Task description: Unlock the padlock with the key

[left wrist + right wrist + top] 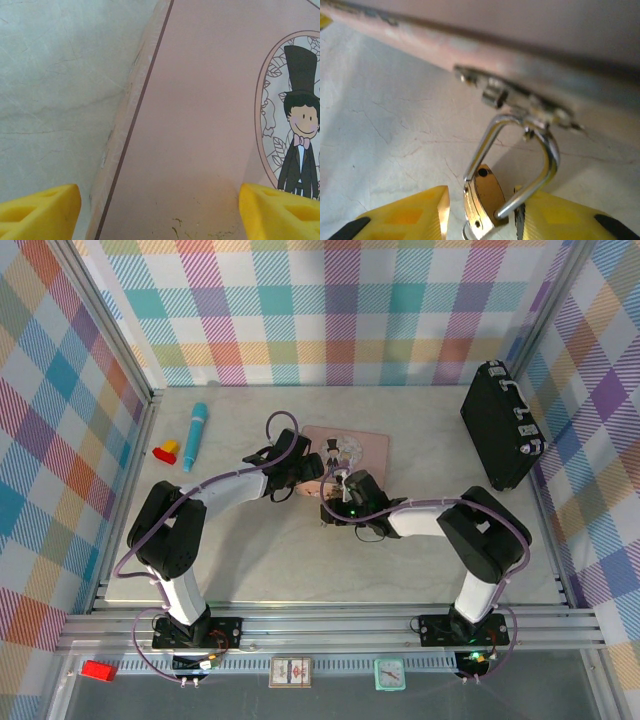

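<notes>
The padlock (481,192) hangs on the clasp (495,95) at the near side of the pink tin (200,125). One end of its loop looks out of its hole, so it seems unlocked. The right gripper (487,215) has a finger on each side of the lock, but it is not clear if it squeezes. The left gripper (160,215) is wide open above the tin.

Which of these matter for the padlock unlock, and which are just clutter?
Job:
- padlock, shackle hooked through the hasp
- pink tin carrying that hasp

Lying about:
- blue tube
- yellow-and-red blocks
- black case
</notes>
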